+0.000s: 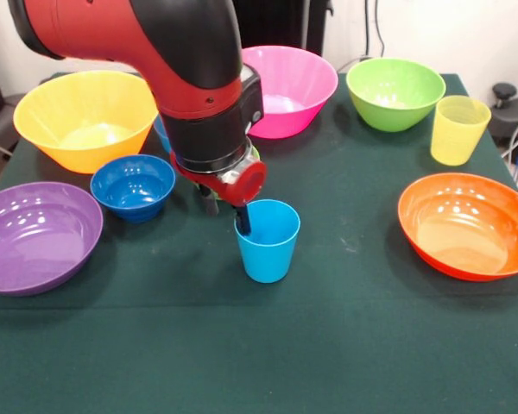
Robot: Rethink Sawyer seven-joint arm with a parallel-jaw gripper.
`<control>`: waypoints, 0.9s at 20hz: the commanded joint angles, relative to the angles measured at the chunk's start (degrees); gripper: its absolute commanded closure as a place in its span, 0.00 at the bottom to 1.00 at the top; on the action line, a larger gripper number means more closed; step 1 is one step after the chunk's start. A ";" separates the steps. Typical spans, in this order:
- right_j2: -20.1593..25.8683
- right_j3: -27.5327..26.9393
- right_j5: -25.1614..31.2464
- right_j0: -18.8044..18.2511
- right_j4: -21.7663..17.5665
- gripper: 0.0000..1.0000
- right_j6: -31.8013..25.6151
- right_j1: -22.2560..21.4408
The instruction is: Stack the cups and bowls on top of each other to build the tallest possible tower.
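arm comes down from the top left, red and black wrist pointing nearly straight down, gripper (227, 211) low over the table (345, 345) at centre. one dark finger (243, 219) sits inside the light blue cup (268, 241) against its left rim, the other finger is outside that wall to the left, so the rim is between them; can't tell if they're actually clamped on it or just straddling. cup is upright on the cloth, open side up, nothing inside it apart from that finger. dark blue bowl (133, 185) is just left of the gripper, upright, standing alone. yellow-orange bowl (86, 118) behind it at far left, purple bowl (36, 235) at the left edge nearer the camera. pink bowl (289, 89) behind the wrist, partly hidden by the arm. a sliver of another blue bowl and a bit of lime green show at the wrist's edges, mostly hidden. green bowl (395, 92) far right of centre, yellow cup (458, 129) upright just to its right, apart from it. orange bowl (468, 224) at the right edge. nothing stacked, every piece stands on its own on the cloth.
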 commanded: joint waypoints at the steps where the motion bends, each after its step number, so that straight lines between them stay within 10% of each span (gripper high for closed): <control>1: 2.14 -0.65 2.43 0.66 -1.38 0.00 -1.50 -0.51; 18: 3.74 22.33 -6.01 -2.81 0.38 0.00 0.47 -14.16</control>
